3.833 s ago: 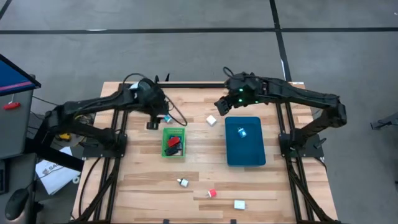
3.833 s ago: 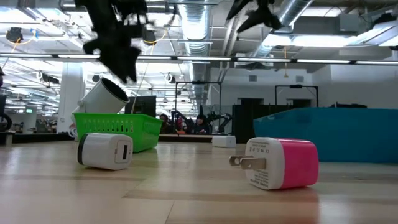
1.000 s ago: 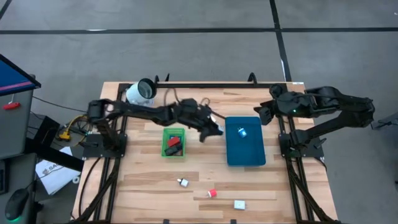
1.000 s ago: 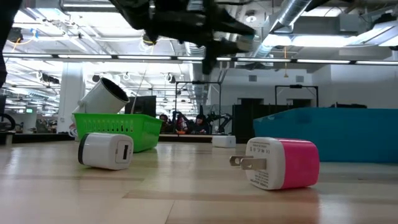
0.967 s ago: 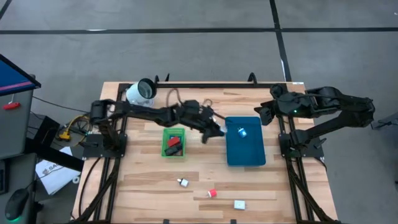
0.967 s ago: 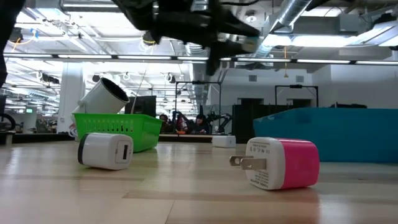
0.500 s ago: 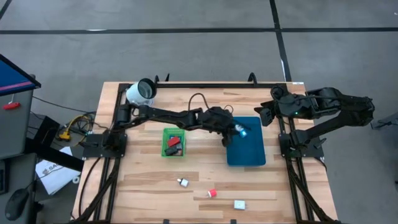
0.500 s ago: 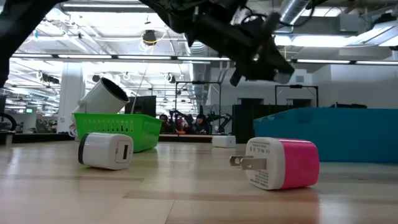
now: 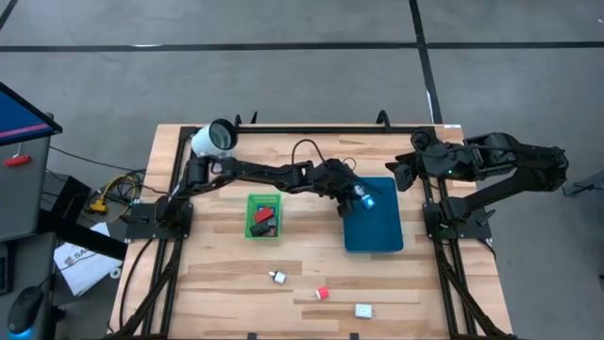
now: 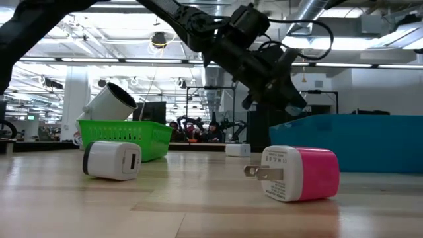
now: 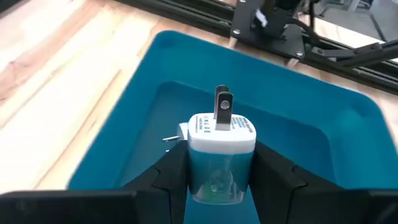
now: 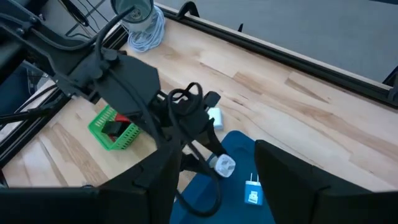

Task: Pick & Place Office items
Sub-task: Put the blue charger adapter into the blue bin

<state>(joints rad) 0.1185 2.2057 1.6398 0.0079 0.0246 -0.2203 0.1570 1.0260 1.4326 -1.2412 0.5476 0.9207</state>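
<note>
My left gripper (image 9: 358, 195) reaches from the table's left over the left part of the dark blue tray (image 9: 377, 231), shut on a white and blue plug charger (image 11: 221, 149). A second blue and white charger (image 12: 252, 190) lies on the tray's floor. My right gripper (image 12: 224, 186) hangs open and high at the table's far right corner (image 9: 401, 173), with nothing between its fingers. On the bare table near the front edge lie a white charger (image 10: 111, 160), a pink and white charger (image 10: 301, 173) and a small white block (image 9: 363, 310). My left gripper pinches the charger's body (image 11: 219, 177) by its two opposite sides between the two fingers (image 11: 172, 174). The fingers slant down from the table's left. The prongs (image 11: 222, 104) point forward, away from the gripper. The charger hangs clear above the tray floor.
A green tray (image 9: 263, 215) holding red and black items stands left of the blue tray. A white cylinder (image 9: 213, 140) lies at the far left corner. A small white block (image 12: 214, 116) sits on the wood beyond the blue tray's far left corner.
My left gripper has carried the charger toward the table's right edge and downward, from beside the green tray to over the blue tray. It has rolled and tipped lower on the way. Its grip has closed on the charger.
</note>
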